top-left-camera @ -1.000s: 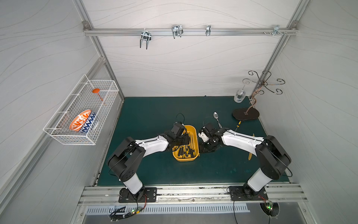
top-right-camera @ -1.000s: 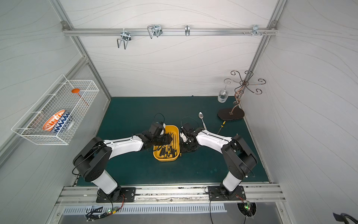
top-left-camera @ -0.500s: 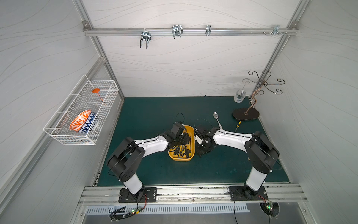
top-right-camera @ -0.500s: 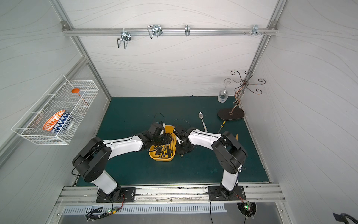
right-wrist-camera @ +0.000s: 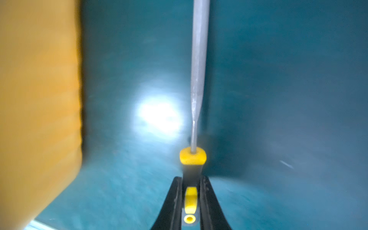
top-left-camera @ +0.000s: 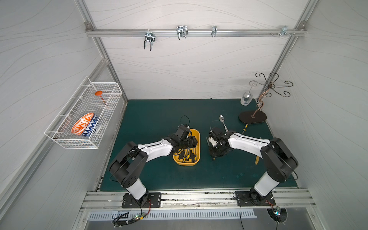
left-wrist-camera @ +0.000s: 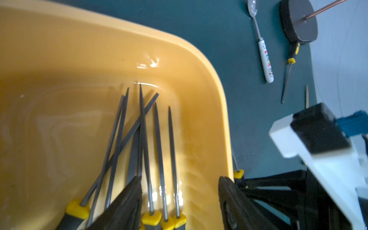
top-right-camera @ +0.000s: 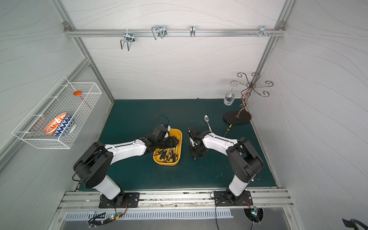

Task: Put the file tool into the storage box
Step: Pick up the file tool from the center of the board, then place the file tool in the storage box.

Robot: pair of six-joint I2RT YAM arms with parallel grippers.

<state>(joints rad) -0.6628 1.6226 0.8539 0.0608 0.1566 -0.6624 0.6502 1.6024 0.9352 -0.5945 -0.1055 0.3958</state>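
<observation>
The yellow storage box (top-left-camera: 186, 162) (top-right-camera: 166, 162) lies mid-mat with several black-and-yellow-handled files (left-wrist-camera: 157, 149) (top-left-camera: 187, 154) in it. My left gripper (top-left-camera: 188, 141) (top-right-camera: 172, 141) (left-wrist-camera: 179, 179) hovers low over the box's files, open, with nothing between its jaws. Just right of the box, my right gripper (top-left-camera: 216, 152) (top-right-camera: 196, 153) (right-wrist-camera: 191, 179) is down at the mat, shut on the handle of a file tool (right-wrist-camera: 192, 157). That file's grey shaft lies along the mat, beside the box's outer wall (right-wrist-camera: 39, 99). In both top views this file is mostly hidden under the gripper.
Another file (top-left-camera: 244, 129) (left-wrist-camera: 287, 79) lies by the black base of a wire stand (top-left-camera: 252, 117). A spoon (top-left-camera: 223, 121) lies behind the right gripper, a glass (top-left-camera: 246, 99) stands at the back right, and a wooden stick (top-left-camera: 257, 159) lies by the right arm. A white wire basket (top-left-camera: 83, 113) hangs on the left wall.
My right jaws have closed onto the file's handle after the arm swung in toward the box and back. The left jaws have opened wider. The box has shifted slightly.
</observation>
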